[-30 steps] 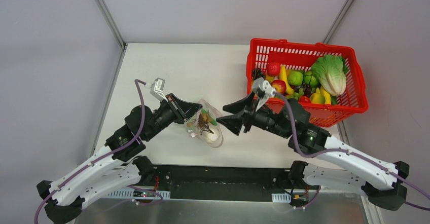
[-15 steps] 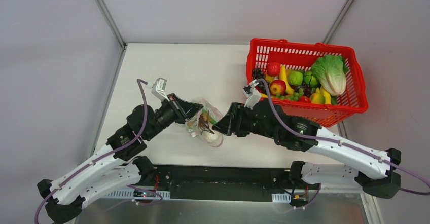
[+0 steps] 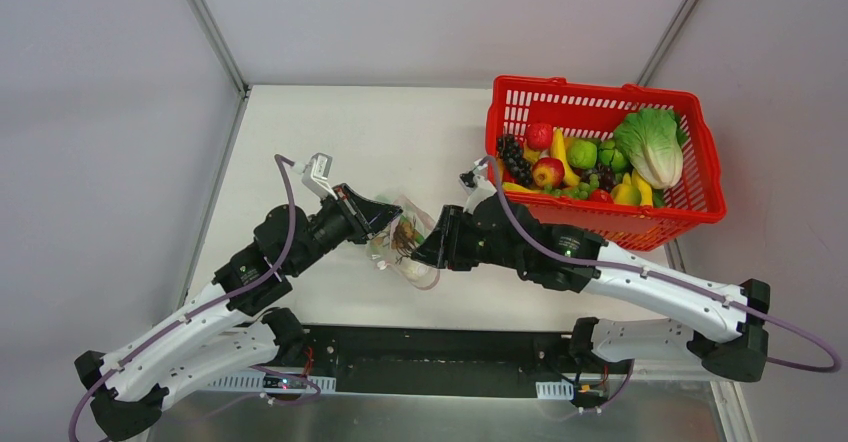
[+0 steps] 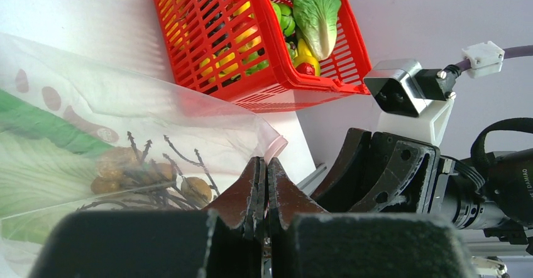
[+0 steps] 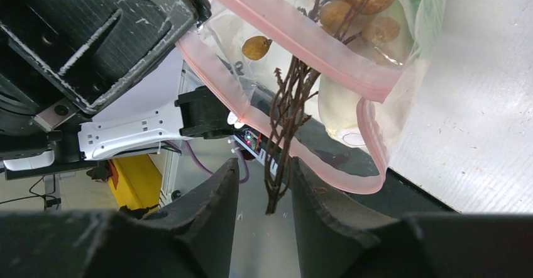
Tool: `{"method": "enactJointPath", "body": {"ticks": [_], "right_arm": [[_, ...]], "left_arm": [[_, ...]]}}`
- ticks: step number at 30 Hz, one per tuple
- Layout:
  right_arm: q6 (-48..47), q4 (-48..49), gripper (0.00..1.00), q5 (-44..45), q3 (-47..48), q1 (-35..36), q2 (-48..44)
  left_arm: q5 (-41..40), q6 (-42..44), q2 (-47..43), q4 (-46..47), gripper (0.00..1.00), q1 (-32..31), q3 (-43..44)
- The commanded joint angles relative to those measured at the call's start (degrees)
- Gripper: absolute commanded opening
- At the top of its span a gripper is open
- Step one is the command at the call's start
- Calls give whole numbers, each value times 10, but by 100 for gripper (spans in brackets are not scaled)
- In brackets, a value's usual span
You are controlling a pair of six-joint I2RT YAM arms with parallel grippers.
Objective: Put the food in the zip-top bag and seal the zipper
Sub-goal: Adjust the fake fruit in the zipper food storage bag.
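Pinching zip-top bag (image 4: 94,114), left claw (image 4: 264,165) closed

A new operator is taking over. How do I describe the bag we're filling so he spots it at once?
Find the red basket at the far right, then look left, near the middle. The bag is held there by the left tool: clear plastic with a pink strip along its mouth and a brown twiggy bunch inside, nothing like the basket's mesh.

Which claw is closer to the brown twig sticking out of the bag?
Right. Right claw straddles the twig tip; left claw pinches the bag edge beside it.
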Motion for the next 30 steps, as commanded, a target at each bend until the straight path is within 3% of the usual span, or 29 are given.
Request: {"method": "enactJointPath", "body": {"ticks": [1,3,6,11,17,22,26,30], "right_arm": [[12,17,38,-9,10,3,-7],[13,17,37,-11,9,3,-8],[12,8,48,-14,10,3,-9],[7,-28,47,-19,15,2,6],[-1,-32,31,-30,15,2,18],[-5,-46,28,-27,17,2,34],[-3,-40,5,-6,9,2,31],[-21,58,0,-15,-38,2,-2]], "left_arm": [[10,4,0,35,0,-1,13],[10,3,1,36,0,-1,12],[11,3,3,36,0,-1,12],[10,3,3,37,0,-1,11],[13,1,4,39,0,-1,9],[13,0,3,39,0,-1,8],[14,1,4,35,0,-1,8],[15,-1,7,32,0,-1,5]]}}
